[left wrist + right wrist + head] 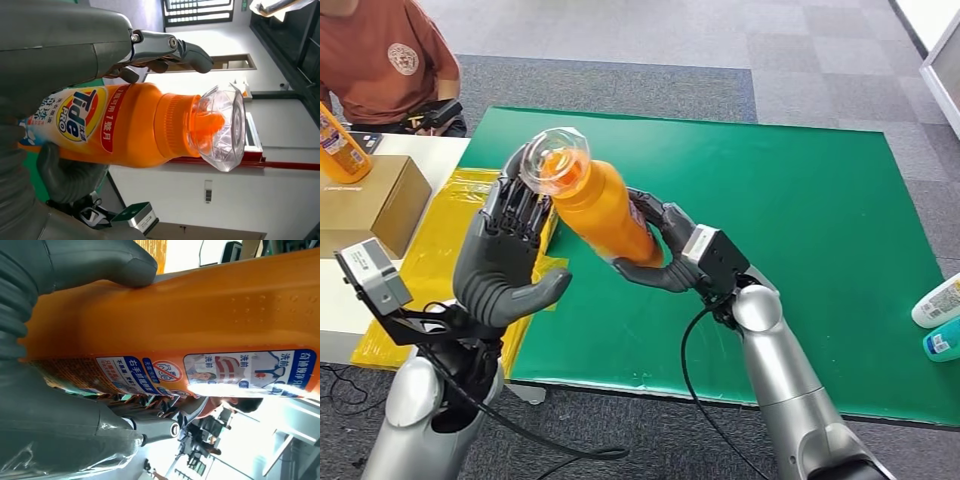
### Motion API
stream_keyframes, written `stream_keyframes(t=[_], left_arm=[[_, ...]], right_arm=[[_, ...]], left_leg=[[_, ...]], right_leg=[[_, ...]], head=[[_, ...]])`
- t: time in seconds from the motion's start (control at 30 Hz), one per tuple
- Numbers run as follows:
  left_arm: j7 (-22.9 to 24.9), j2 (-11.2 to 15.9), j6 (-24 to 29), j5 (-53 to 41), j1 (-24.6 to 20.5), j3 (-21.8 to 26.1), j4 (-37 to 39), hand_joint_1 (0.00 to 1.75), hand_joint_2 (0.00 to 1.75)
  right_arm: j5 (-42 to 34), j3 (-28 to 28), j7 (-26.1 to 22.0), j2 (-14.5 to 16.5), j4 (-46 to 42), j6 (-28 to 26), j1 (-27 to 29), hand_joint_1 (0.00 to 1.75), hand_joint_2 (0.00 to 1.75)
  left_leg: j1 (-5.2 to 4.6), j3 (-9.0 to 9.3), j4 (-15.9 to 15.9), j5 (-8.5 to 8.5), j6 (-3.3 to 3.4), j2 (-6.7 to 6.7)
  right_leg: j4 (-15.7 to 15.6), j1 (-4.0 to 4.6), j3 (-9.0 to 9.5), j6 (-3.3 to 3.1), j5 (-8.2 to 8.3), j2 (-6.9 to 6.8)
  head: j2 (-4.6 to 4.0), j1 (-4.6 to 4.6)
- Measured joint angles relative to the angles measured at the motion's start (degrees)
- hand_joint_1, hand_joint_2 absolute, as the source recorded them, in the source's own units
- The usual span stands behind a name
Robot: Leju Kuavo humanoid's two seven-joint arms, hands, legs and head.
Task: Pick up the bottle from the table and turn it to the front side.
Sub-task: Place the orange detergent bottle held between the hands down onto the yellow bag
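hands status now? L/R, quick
Left hand: open, fingers spread beside the clear cap end of the orange bottle; contact cannot be told.
Right hand: closed around the bottle's lower body, holding it tilted above the green mat.

Orange detergent bottle [603,210] with clear faceted cap [555,160] over an orange spout, capped. Lifted off the green-covered table, tilted, cap end raised and pointing toward the table's left side, base end lower. "Tide PRO" front label [77,115] visible in the left wrist view; blue-and-white back label [211,371] of instructions visible in the right wrist view.
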Motion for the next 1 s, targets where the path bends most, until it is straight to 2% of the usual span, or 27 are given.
stream_keyframes(t=[0.4,1.0], left_arm=[[0.0,0.6,0.6,-0.7,-0.3,-2.5,-1.8,0.0,1.75],[-0.2,0.7,1.6,-2.1,-0.2,-2.7,-2.4,0.0,1.75]], right_arm=[[1.0,0.8,-1.3,-0.6,-3.8,0.0,1.7,1.75,1.75],[4.1,2.5,-2.3,-1.6,-7.9,-0.4,3.4,1.75,1.75]], left_leg=[[0.0,-0.01,0.0,-0.01,0.01,0.0],[0.0,-0.01,0.0,0.0,0.0,0.0]], right_leg=[[0.0,0.0,0.01,0.0,0.0,0.0],[0.0,0.0,0.01,0.0,0.0,0.0]], head=[[0.0,0.01],[0.0,0.01]])
